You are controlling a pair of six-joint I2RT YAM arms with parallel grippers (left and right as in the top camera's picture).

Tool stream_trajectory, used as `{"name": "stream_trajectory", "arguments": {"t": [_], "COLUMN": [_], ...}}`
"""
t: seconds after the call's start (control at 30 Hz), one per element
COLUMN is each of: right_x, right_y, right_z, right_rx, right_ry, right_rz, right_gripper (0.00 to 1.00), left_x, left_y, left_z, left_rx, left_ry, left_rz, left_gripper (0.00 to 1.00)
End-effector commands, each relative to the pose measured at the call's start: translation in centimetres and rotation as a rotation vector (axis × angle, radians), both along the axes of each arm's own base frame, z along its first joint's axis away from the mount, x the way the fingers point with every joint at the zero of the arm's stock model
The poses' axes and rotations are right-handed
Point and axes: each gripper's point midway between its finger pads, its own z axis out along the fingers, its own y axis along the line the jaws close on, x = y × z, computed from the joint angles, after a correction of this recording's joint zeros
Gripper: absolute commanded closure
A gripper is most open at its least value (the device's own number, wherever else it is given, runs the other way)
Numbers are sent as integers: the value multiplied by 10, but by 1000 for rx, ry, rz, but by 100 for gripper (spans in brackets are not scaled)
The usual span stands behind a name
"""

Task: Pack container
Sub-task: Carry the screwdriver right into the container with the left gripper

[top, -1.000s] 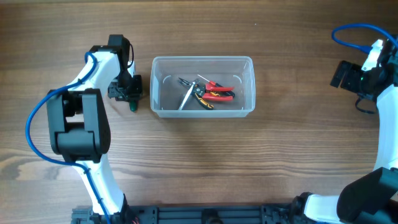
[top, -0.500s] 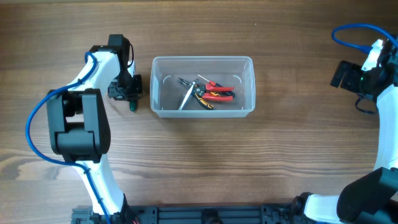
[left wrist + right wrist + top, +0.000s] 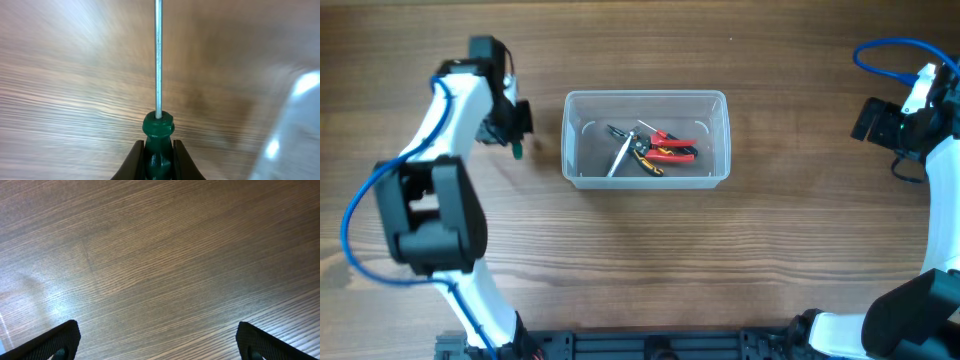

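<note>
Sitting near the middle of the desk (image 3: pixel 720 260), the clear container (image 3: pixel 645 96) has a few hand tools inside.

Red-handled pliers (image 3: pixel 670 150) and a silver metal tool (image 3: pixel 619 158) lie crossed on its floor, toward the centre. Just left of the container, clear of its short wall, the left fingers (image 3: pixel 134 161) pinch the dark green handle of a screwdriver (image 3: pixel 158 131). Its bare steel shaft points straight out over the wood grain, and the container's blurred corner shows at the right edge of the left wrist view. Well apart, at the desk's right edge, the right fingers (image 3: pixel 59 339) are spread wide above the wood.
</note>
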Motion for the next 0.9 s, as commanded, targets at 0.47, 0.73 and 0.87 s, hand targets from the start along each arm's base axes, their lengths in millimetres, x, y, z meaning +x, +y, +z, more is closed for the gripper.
{"name": "stream_trajectory", "arguments": {"t": [0.47,0.73,0.87], "right_x": [0,0,0], "right_y": [0,0,0], "right_z": [0,0,0], "right_rx": [9,9,9], "right_ry": [-5,-5,-5], "right_rz": [-12,-12,-12], "right_gripper": [0,0,0], "left_x": [-29,-45,-45], "left_y": [-151,-199,-208], "left_z": [195,149,118], "left_rx": [-178,-149,-130], "left_ry": [-485,-346,-269], "left_rz": [-457,-729,-816], "left_gripper": [93,90,90]}}
